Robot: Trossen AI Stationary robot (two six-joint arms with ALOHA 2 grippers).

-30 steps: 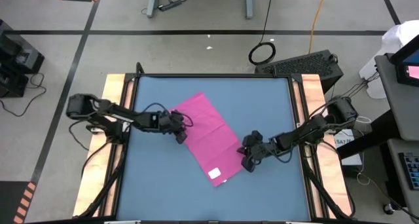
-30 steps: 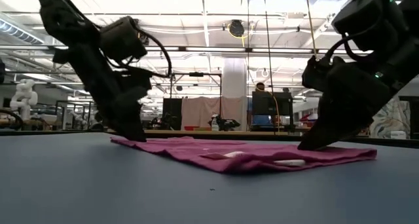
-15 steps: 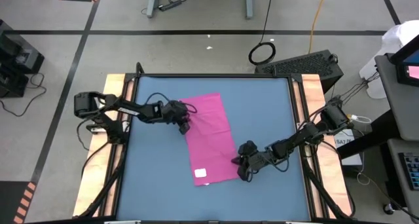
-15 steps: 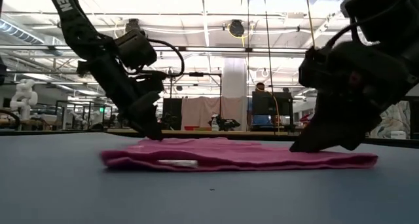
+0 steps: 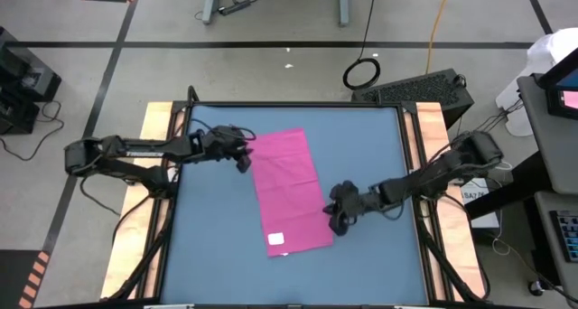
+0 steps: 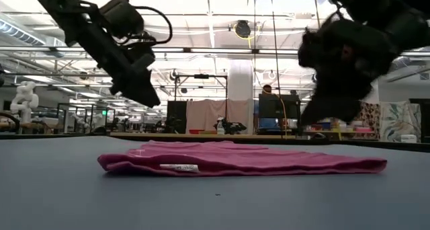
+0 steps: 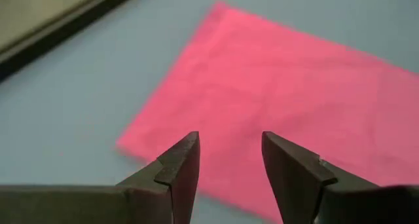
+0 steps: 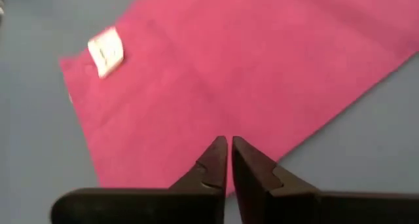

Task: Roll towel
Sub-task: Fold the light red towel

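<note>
The magenta towel (image 5: 289, 191) lies flat on the blue table, its long sides running from the far edge to the near edge. Its white tag (image 5: 277, 239) is near its near-left corner. The towel also shows in the low view (image 6: 242, 159). My left gripper (image 5: 242, 160) is open and hangs in the air by the towel's far-left corner (image 7: 124, 145), clear of it (image 6: 144, 95). My right gripper (image 5: 339, 220) is shut and hangs above the towel's right edge (image 8: 308, 135), near its near end, touching nothing (image 6: 322, 116).
Wooden side rails (image 5: 158, 128) border the blue table (image 5: 217, 255) on the left and right. Bare blue tabletop lies all around the towel. Beyond the far edge are a grey floor, a cable coil (image 5: 361, 72) and a dark case (image 5: 424, 88).
The towel has been turned about on the table, from lying slantwise to lying far-to-near, its tag end swinging toward the left. Then both grippers have risen off it. My left gripper has drawn back toward the far left corner. The towel stays flat.
</note>
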